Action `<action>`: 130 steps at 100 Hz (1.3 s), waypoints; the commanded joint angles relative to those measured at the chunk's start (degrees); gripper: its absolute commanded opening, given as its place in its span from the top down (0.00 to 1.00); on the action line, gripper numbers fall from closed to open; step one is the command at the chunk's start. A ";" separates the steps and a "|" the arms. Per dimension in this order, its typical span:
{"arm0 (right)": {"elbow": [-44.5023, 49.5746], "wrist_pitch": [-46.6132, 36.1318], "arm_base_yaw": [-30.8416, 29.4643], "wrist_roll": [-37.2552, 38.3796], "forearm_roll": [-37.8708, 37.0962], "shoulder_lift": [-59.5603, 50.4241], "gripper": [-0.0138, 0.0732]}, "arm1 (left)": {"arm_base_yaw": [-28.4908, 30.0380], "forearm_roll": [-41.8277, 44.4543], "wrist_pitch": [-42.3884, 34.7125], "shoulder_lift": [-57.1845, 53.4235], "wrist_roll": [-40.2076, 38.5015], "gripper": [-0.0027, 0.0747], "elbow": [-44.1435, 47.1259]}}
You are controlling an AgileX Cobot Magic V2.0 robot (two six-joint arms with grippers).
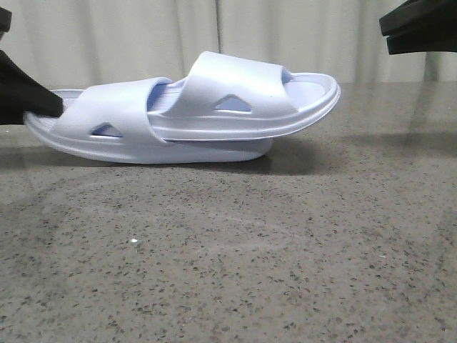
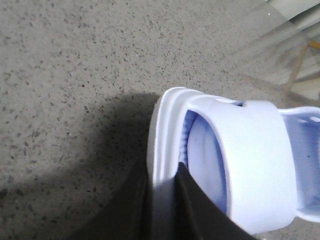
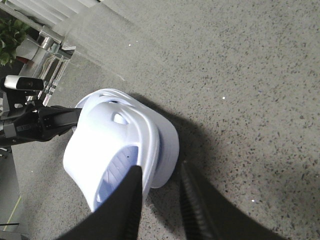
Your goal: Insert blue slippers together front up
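The two pale blue slippers lie nested on the grey speckled table (image 1: 250, 250). The upper slipper (image 1: 235, 89) is pushed through the strap of the lower slipper (image 1: 114, 118), its toe sticking out to the right. My left gripper (image 1: 28, 103) is shut on the lower slipper's rim at its left end; in the left wrist view the gripper (image 2: 165, 192) pinches the sole edge beside the strap (image 2: 255, 160). My right gripper (image 1: 420, 32) hangs open at the top right, apart from the slippers. In the right wrist view it (image 3: 160, 175) is empty, with the slippers (image 3: 110, 145) beyond it.
A pale curtain (image 1: 143, 36) hangs behind the table's far edge. In the right wrist view a small camera (image 3: 22, 82), a plant (image 3: 12, 35) and my left arm (image 3: 45, 122) show past the slippers.
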 commanded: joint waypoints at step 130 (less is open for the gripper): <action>25.52 -74.61 46.55 0.72 -6.21 -42.55 0.93 | -10.94 15.89 -36.99 -45.77 5.95 0.95 4.10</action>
